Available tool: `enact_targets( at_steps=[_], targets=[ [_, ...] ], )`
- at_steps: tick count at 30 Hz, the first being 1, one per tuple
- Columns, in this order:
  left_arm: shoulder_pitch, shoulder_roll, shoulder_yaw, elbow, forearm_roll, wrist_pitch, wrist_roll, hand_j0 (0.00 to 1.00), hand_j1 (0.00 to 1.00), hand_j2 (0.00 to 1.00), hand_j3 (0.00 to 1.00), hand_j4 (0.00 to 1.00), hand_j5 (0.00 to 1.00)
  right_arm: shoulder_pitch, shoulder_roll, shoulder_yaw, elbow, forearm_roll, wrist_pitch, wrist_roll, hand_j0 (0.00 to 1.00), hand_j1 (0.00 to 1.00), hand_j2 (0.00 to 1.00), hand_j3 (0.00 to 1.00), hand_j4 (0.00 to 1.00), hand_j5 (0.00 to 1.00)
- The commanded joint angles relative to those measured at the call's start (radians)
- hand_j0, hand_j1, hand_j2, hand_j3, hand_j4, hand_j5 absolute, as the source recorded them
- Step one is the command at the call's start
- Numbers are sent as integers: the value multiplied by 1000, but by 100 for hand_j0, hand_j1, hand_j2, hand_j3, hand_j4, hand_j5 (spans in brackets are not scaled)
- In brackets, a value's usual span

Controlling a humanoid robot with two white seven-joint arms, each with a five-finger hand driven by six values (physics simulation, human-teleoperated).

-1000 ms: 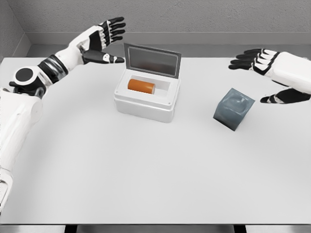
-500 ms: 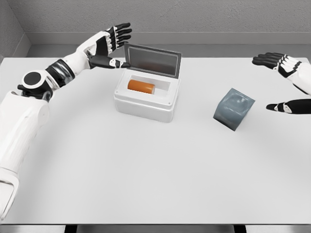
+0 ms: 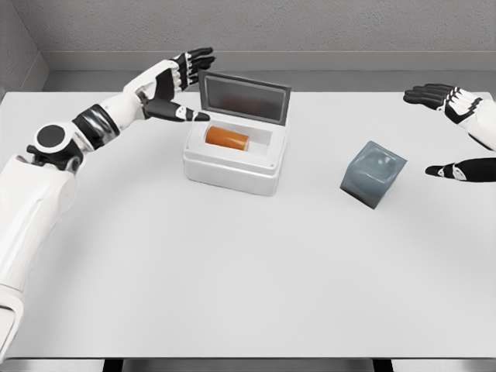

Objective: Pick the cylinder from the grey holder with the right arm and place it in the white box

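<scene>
An orange cylinder (image 3: 226,139) lies on its side inside the white box (image 3: 232,164), whose lid (image 3: 245,97) stands raised at the back. The grey holder (image 3: 373,173) sits tilted on the table to the right, with nothing in it. My left hand (image 3: 180,84) is open beside the lid's left edge, fingers spread, thumb near the box's back left corner. At the far right edge my right hand (image 3: 452,128) is open, well clear of the holder, and partly cut off by the frame.
The white table (image 3: 248,263) ends at a grey wall behind the box. A dark gap runs along the table's front edge.
The left hand moved right to the lid's left edge, and the lid still stands raised. The right hand drew back from the holder to the frame's right edge.
</scene>
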Motion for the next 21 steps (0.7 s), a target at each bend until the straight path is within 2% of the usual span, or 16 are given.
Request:
enact_targets(
  at_steps=[1, 4, 6, 8, 10, 13, 15, 21],
  targets=[
    [0, 33, 8, -14, 32, 0, -2, 100, 100, 100, 100, 100, 100, 0, -1, 0, 0, -7, 3, -1, 100, 100, 100, 100, 100, 100],
    [8, 40, 16, -6, 32, 0, -2, 100, 100, 100, 100, 100, 100, 2, -1, 0, 0, -7, 3, -1, 100, 100, 100, 100, 100, 100],
    [11, 88, 19, -8, 32, -2, -2, 100, 100, 100, 100, 100, 100, 2, -1, 0, 0, -7, 3, -1, 100, 100, 100, 100, 100, 100],
    [11, 92, 19, -8, 32, -2, -2, 100, 100, 100, 100, 100, 100, 6, -1, -2, 0, -7, 3, -1, 100, 100, 100, 100, 100, 100],
    [25, 131, 19, -20, 34, -26, -2, 100, 100, 100, 100, 100, 100, 6, -1, -2, 0, -7, 3, -1, 100, 100, 100, 100, 100, 100],
    [60, 273, 19, -48, 35, -92, -2, 100, 100, 100, 100, 100, 100, 6, -1, -2, 0, -7, 3, -1, 100, 100, 100, 100, 100, 100],
    [67, 339, 19, -48, 35, -111, -2, 100, 100, 100, 100, 100, 100, 6, -1, -2, 0, -9, 3, -1, 100, 100, 100, 100, 100, 100],
    [83, 384, 32, -48, 35, -124, -2, 100, 100, 100, 100, 100, 100, 8, -1, -2, 0, -7, 3, -1, 100, 100, 100, 100, 100, 100]
  ],
)
